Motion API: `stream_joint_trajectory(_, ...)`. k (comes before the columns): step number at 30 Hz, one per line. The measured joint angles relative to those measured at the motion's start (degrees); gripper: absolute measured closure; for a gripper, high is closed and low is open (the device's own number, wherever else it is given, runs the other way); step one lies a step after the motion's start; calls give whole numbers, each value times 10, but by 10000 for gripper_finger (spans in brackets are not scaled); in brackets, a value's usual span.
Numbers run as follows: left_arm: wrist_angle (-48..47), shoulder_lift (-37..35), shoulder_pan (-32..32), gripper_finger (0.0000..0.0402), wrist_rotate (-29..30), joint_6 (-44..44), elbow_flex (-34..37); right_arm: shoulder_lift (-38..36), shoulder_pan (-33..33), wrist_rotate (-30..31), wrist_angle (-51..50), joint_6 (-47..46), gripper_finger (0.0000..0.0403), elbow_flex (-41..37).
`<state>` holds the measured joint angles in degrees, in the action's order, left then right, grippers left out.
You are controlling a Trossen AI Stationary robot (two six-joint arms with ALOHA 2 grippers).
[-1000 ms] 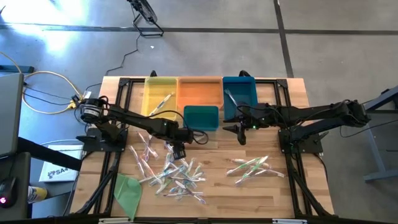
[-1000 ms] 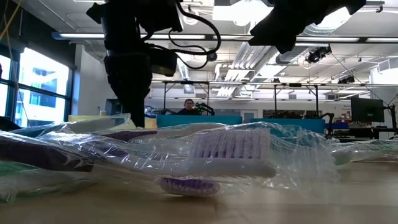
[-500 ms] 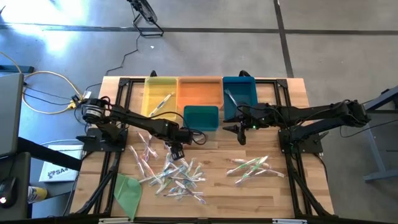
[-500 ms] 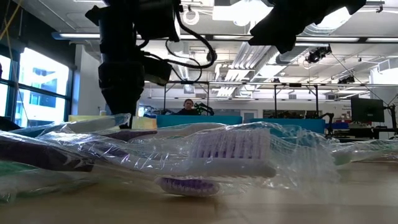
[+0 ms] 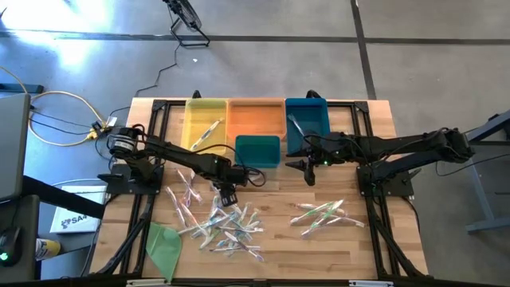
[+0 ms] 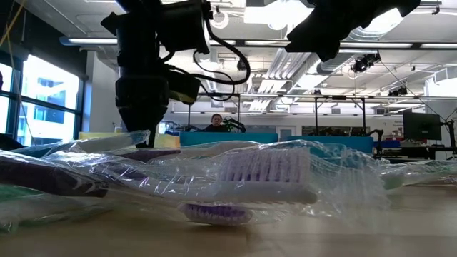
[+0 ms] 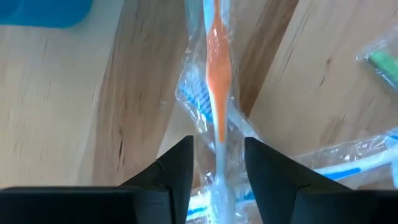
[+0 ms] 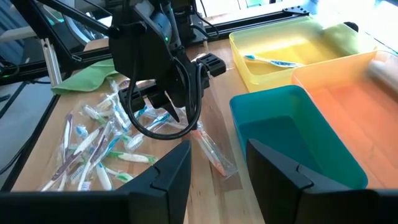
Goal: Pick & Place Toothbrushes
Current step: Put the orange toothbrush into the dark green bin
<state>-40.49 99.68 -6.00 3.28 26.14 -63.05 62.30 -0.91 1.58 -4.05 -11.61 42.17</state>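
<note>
A: Why is the left gripper (image 5: 225, 196) set so low over the table?

B: An orange-handled toothbrush (image 7: 217, 93) in a clear wrapper is straddled by its fingers (image 7: 179, 171) at the upper edge of the big left pile (image 5: 219, 222), near the small teal bin (image 5: 258, 151). A grasp is judged to be in hand. The wrapper is seen between the jaws, yet whether it is pinched cannot be told.

A: And the right gripper (image 5: 309, 169)?

B: It is held in the air beside the blue bin (image 5: 307, 119), apart from everything; its jaws are parted and nothing is carried. It is judged to be waiting.

A: How many bins are counted, left to right?

B: Four: a yellow bin (image 5: 205, 123), an orange bin (image 5: 256, 117), the small teal one in front, then the blue one.

A: And the toothbrushes?

B: One is seen in the yellow bin (image 8: 273, 61), one in the blue. Two piles are left on the table: a big left one, too tangled to be counted, and a smaller right pile (image 5: 325, 214). One green cloth (image 5: 164, 244) is left lying at the left.
</note>
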Motion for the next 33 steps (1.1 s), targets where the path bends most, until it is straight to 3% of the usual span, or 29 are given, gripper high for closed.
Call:
stream_joint_trajectory(10,5,0,0,388,-6,-2,0,0,0,0,0,10,257,0)
stream_joint_trajectory(17,-52,0,0,384,-9,-25,-49,0,0,0,-1,10,257,0)
stream_joint_trajectory(33,-273,-1,25,390,66,-124,-280,0,0,0,-1,10,257,0)
